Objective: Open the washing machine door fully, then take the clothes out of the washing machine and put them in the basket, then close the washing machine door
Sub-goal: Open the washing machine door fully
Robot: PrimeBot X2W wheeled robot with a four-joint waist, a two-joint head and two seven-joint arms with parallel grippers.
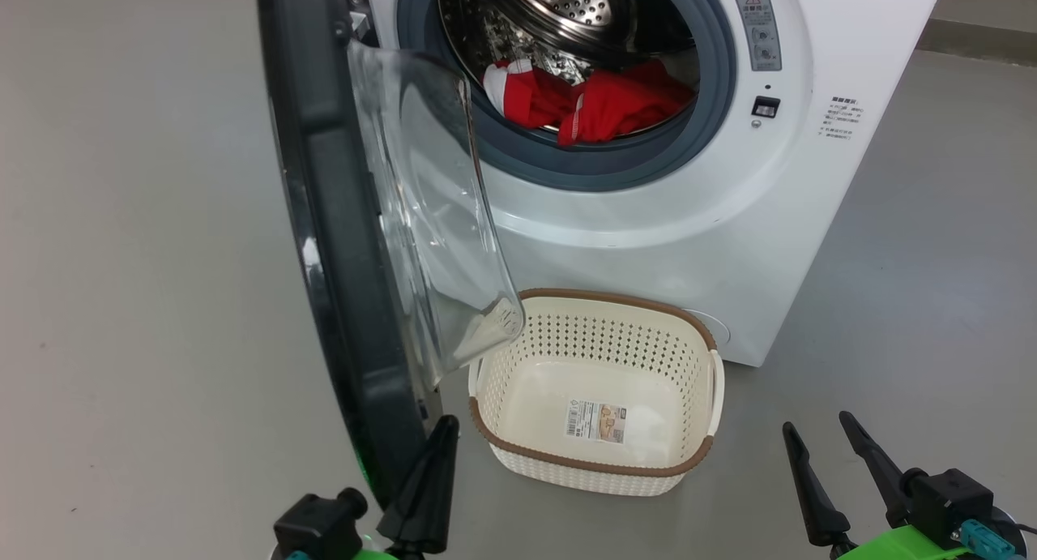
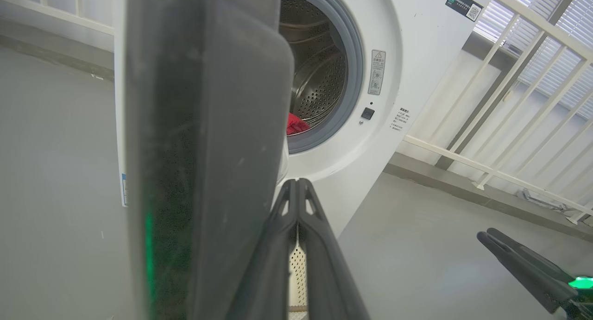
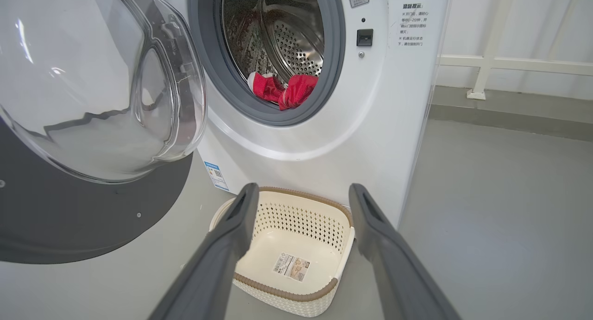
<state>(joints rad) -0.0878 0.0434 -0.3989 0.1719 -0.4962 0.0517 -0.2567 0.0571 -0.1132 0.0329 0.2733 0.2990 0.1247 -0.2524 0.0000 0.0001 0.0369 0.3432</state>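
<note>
The washing machine (image 1: pixel 648 220) stands with its door (image 1: pixel 324 220) swung out towards me, black rim edge-on and glass bowl facing right. Red and white clothes (image 1: pixel 591 98) lie in the steel drum, and they show as clothes (image 3: pixel 287 88) in the right wrist view. The cream basket (image 1: pixel 616 301) sits on the floor below the opening, holding just a paper label. My left gripper (image 1: pixel 441 430) is shut with nothing in it, its tips beside the door's lower rim (image 2: pixel 204 148); I cannot tell whether they touch. Low on the right, my right gripper (image 1: pixel 817 424) is open, aimed over the basket (image 3: pixel 301 218).
Grey floor (image 1: pixel 121 301) spreads left of the door and right of the machine. A white railing (image 2: pixel 533 102) with blinds behind it runs along the wall to the machine's right. A latch and warning labels sit on the machine's front.
</note>
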